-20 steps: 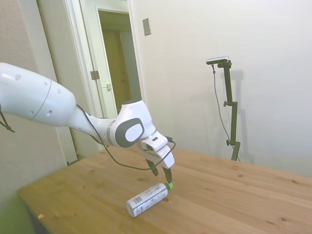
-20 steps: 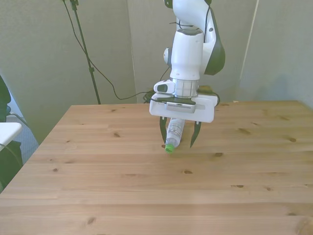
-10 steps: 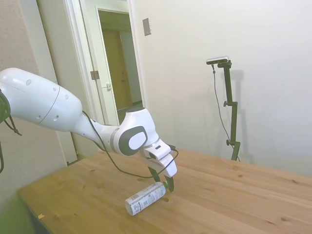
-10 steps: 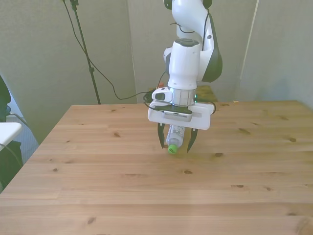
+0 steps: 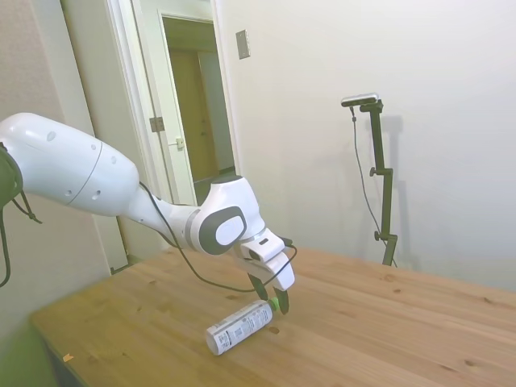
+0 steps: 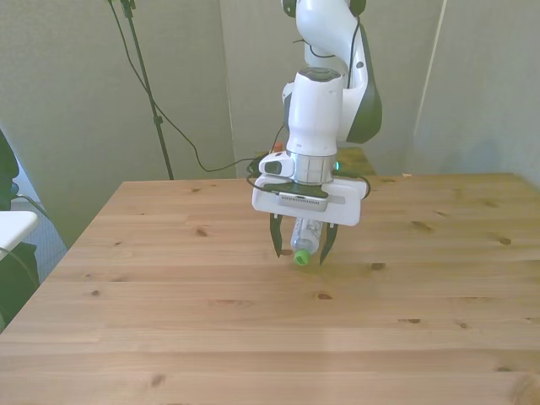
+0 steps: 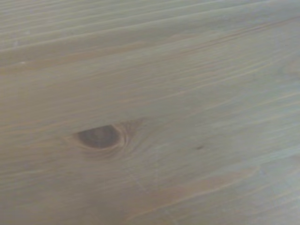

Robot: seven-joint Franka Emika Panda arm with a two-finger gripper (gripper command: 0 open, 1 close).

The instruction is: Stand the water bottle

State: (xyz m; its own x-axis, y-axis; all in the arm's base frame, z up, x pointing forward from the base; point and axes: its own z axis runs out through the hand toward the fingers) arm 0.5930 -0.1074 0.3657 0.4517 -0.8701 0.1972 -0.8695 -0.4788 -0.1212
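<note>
1. The small clear plastic water bottle [image 6: 303, 236] with green cap lies on its side on the wooden table [image 6: 169, 337].
2. The white two-finger gripper [image 6: 300, 251] straddles the cap end, fingers open, probably to grasp there for tilting it upright.

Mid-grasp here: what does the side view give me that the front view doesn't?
Only the side view shows the water bottle lying full length, label and base visible. Only the front view shows the fingers either side of the green cap, with gaps left. Both show the gripper low at the bottle's cap end on the wooden table.
</note>
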